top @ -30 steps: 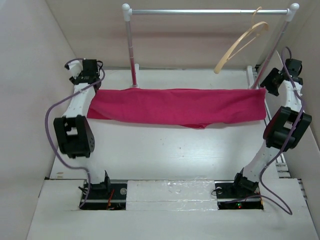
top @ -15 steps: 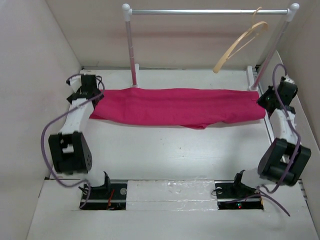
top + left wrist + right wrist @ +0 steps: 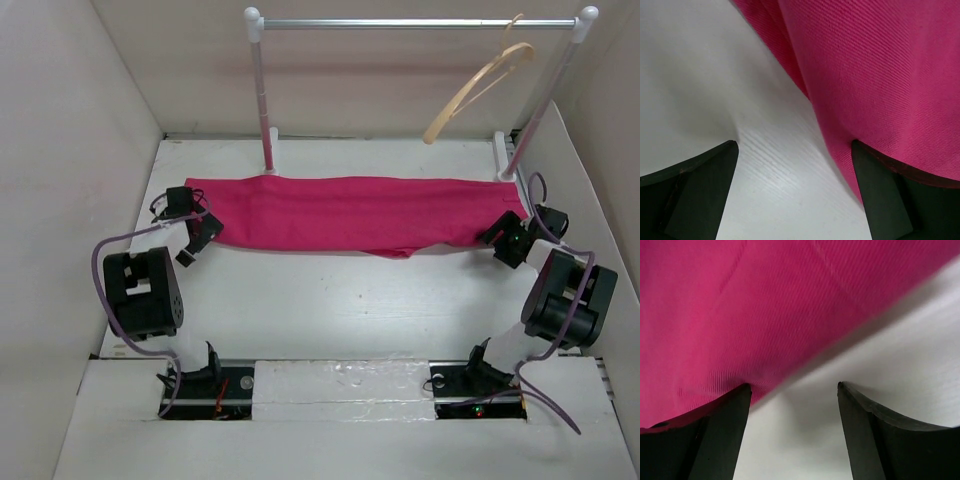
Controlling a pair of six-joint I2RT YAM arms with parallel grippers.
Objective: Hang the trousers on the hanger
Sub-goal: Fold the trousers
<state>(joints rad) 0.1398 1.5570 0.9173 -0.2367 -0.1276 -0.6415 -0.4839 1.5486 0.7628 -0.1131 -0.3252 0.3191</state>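
The magenta trousers [image 3: 355,212] lie folded in a long strip across the back of the table. My left gripper [image 3: 200,237] is open at their left end, one finger over the cloth edge [image 3: 875,90] and bare table between the fingers. At the right end my right gripper [image 3: 503,243] is open too, with one finger over the cloth [image 3: 740,315]. Nothing is held by either. The tan wooden hanger [image 3: 478,90] hangs tilted from the rail at the back right.
A white-and-silver clothes rail [image 3: 420,23] spans the back, its posts [image 3: 263,100] standing behind the trousers. Beige walls close in on both sides. The arm bases [image 3: 205,385] sit at the near edge.
Both arms drew back toward the near edge and came down at the ends of the trousers. Both grippers opened wider, and the cloth still lies flat.
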